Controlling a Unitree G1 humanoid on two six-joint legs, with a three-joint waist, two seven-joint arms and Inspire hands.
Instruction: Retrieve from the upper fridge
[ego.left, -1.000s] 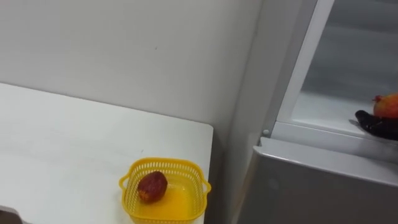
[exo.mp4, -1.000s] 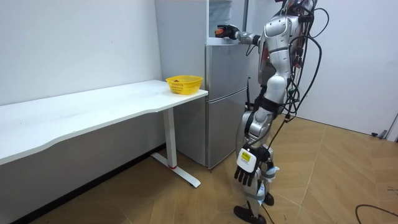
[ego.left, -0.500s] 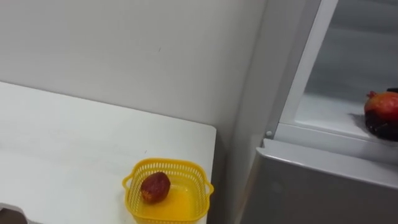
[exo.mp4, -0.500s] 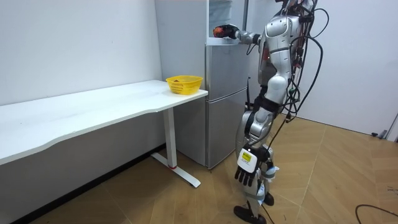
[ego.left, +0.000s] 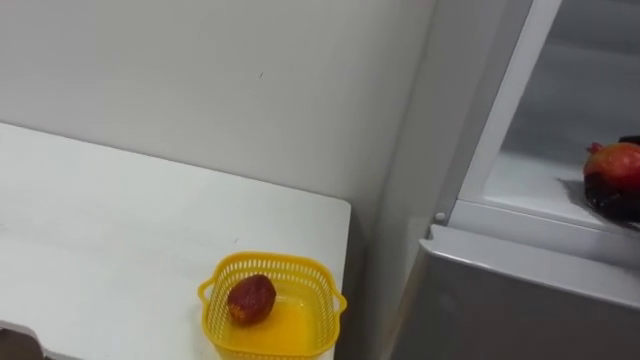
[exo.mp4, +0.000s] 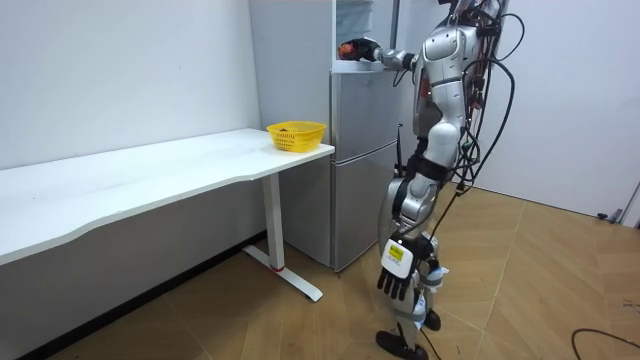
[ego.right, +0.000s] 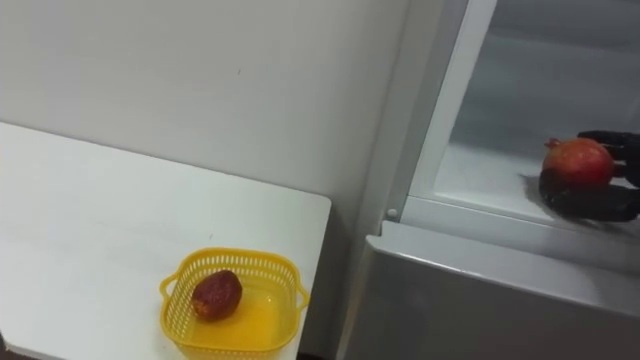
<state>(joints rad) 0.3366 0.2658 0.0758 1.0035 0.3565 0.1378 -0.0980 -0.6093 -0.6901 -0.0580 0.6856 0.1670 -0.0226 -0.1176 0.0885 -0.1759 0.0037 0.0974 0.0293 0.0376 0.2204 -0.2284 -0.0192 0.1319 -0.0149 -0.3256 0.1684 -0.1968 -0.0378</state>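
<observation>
the upper fridge (ego.right: 530, 60) stands open, its shelf (ego.right: 470, 185) free left of the right hand (ego.right: 600, 205) cupping a pomegranate (ego.right: 578, 162). the white frame (ego.right: 445, 110) bounds the opening's left side. beside the fridge, the basket (ego.right: 240, 254) holds one fruit (ego.right: 216, 295), its right half free.

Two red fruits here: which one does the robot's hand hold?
The red fruit in the upper fridge: the right hand curls round it. The other fruit lies in the yellow basket on the white table, untouched.
</observation>
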